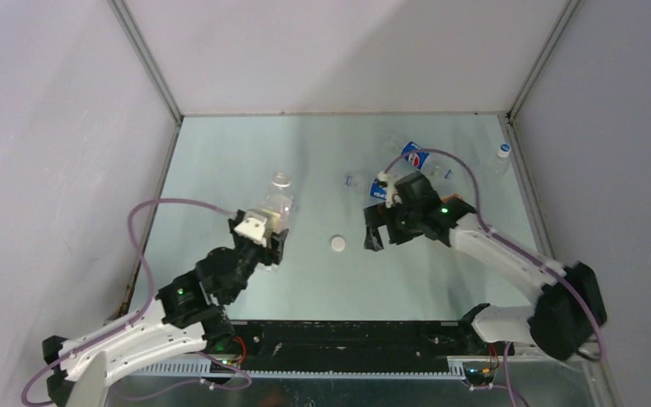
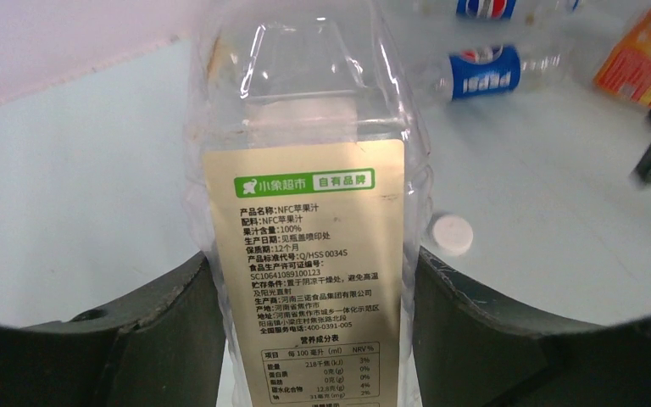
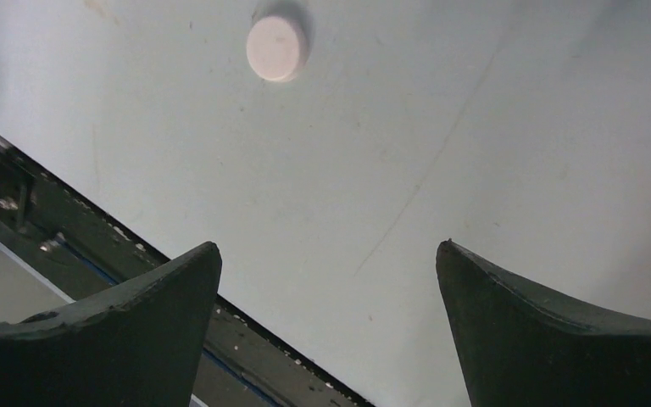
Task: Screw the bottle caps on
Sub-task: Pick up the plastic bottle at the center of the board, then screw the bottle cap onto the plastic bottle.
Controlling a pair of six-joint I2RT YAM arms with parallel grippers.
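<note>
1. Left claw [image 2: 318,322] clamps the clear juice bottle [image 2: 305,127], lower left.
2. White cap [image 1: 337,244] lies loose on the counter [image 1: 220,153], centre frame.
3. Right claw [image 3: 329,254], just beside it, is spread wide and empty.
4. Risk: an off-centre pinch could skid the flat cap away.

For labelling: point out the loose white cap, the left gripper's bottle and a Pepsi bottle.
white cap [image 3: 278,48]: right wrist view, flat top.
held bottle [image 2: 305,254]: left wrist view, cream label.
Pepsi bottle [image 2: 485,72]: left wrist view, blue label.
</note>
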